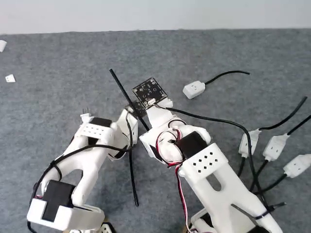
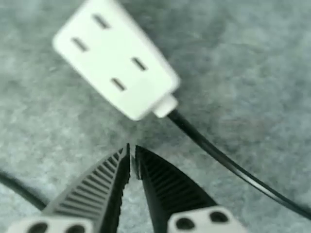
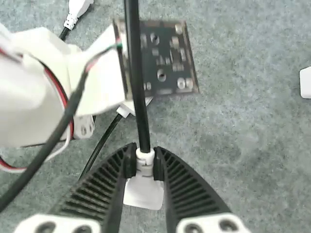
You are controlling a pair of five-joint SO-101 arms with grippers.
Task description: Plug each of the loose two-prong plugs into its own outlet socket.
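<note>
My right gripper (image 3: 144, 154) is shut on a white two-prong plug (image 3: 142, 194). Its stiff black cord (image 3: 138, 87) runs away from the fingers, past the other arm's camera board (image 3: 158, 56). In the high view that cord (image 1: 121, 87) slants beside the same board (image 1: 149, 93). My left gripper (image 2: 132, 150) is shut with nothing between its fingers and hangs just short of a white outlet socket (image 2: 116, 58) lying face up on the grey carpet. The socket's black cord (image 2: 228, 162) leads off to one side. The socket (image 1: 194, 89) lies under the board.
Three more white cord ends (image 1: 248, 143) (image 1: 275, 145) (image 1: 297, 165) with black cords lie at the right of the carpet. A second black cord (image 1: 133, 179) runs between the two arms. Small white bits (image 1: 9, 77) sit at the far left.
</note>
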